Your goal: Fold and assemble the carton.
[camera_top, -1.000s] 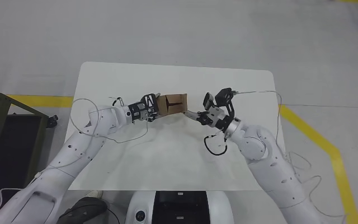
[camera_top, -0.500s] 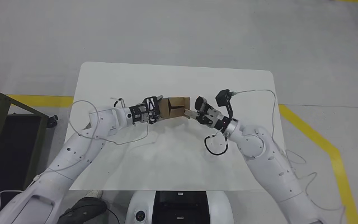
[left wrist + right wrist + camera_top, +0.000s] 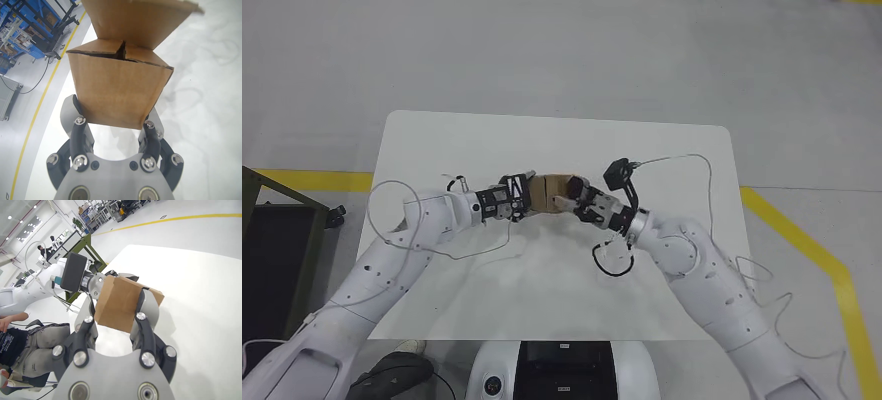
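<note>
Top view: one white table (image 3: 442,140) and one small brown carton (image 3: 553,185) near its middle, held between my two arms. My left gripper (image 3: 526,193) has the carton's left end. My right gripper (image 3: 572,202) meets the carton's right end from the opposite side. The two grippers sit close together, with the carton between them.

Left wrist view: my left gripper (image 3: 113,113) is clamped on the carton (image 3: 119,85). Its two fingers (image 3: 68,109) press on opposite side walls at the near end. The carton is squared up into a box shape and hangs above the table (image 3: 204,113). On its far end, two small flaps (image 3: 105,47) are folded inward and meet at a narrow slit. One large flap (image 3: 136,20) is open beyond them.

Right wrist view: my right gripper (image 3: 119,311) straddles the carton (image 3: 117,300), one finger on each side, two fingers (image 3: 149,306) in all. Both pads lie against the cardboard, so I am gripping it. On the far side of the carton, my left gripper (image 3: 105,281) holds the other end. The carton is lifted above the table (image 3: 198,279).
</note>
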Robot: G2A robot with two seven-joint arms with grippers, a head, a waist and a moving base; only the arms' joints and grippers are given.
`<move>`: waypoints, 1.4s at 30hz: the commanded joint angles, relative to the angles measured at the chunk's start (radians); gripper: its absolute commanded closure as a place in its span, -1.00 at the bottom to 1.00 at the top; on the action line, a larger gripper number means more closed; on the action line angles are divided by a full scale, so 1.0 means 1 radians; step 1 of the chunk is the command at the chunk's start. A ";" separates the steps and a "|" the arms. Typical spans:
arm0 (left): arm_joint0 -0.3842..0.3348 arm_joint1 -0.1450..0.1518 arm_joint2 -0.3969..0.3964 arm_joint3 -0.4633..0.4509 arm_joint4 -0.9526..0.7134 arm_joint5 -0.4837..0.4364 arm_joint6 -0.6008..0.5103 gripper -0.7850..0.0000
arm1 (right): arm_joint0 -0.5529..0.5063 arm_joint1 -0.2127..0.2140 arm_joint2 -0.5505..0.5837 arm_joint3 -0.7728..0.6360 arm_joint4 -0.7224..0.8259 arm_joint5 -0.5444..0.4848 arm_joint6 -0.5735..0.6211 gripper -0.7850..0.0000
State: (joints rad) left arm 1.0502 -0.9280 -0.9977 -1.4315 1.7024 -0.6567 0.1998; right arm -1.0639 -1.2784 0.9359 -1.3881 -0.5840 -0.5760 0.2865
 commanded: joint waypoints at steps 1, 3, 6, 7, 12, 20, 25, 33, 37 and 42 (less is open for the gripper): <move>0.001 -0.001 -0.002 0.001 0.002 0.003 0.000 0.53 | 0.010 -0.004 -0.011 0.007 -0.010 0.014 0.001 -0.10; 0.002 -0.001 -0.002 -0.002 0.006 0.003 0.000 0.52 | 0.017 -0.007 -0.017 0.014 -0.028 0.037 0.002 -0.03; 0.004 -0.002 -0.005 -0.003 0.008 0.004 -0.002 0.52 | 0.020 -0.009 -0.021 0.010 -0.048 0.065 0.004 -0.08; 0.005 -0.002 -0.007 -0.003 0.007 0.004 -0.001 0.52 | 0.018 -0.009 -0.020 0.006 -0.051 0.068 0.002 -0.18; 0.008 -0.004 -0.012 0.003 0.016 0.015 -0.005 0.52 | 0.006 -0.006 -0.011 -0.041 -0.106 0.114 0.011 -1.00; 0.013 -0.008 -0.014 0.000 0.019 0.024 -0.004 0.53 | -0.014 -0.004 0.002 -0.084 -0.142 0.175 0.035 -1.00; 0.017 -0.009 -0.020 0.002 0.020 0.025 -0.006 0.52 | -0.036 0.000 0.036 -0.064 -0.070 0.094 -0.018 -0.62; 0.017 -0.011 -0.032 0.011 0.015 0.022 0.001 0.51 | -0.082 0.016 0.113 -0.045 -0.028 0.035 -0.059 -0.46; 0.021 -0.011 -0.038 0.008 0.017 0.017 0.002 0.51 | -0.104 0.022 0.144 -0.037 -0.001 0.004 -0.072 -0.57; 0.026 -0.011 -0.043 0.004 0.021 0.013 0.002 0.51 | -0.108 0.023 0.148 -0.021 0.024 -0.030 -0.068 -0.58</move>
State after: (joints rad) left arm 1.0748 -0.9392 -1.0403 -1.4266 1.7211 -0.6424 0.2026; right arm -1.1737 -1.2545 1.0876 -1.4142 -0.5607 -0.6036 0.2148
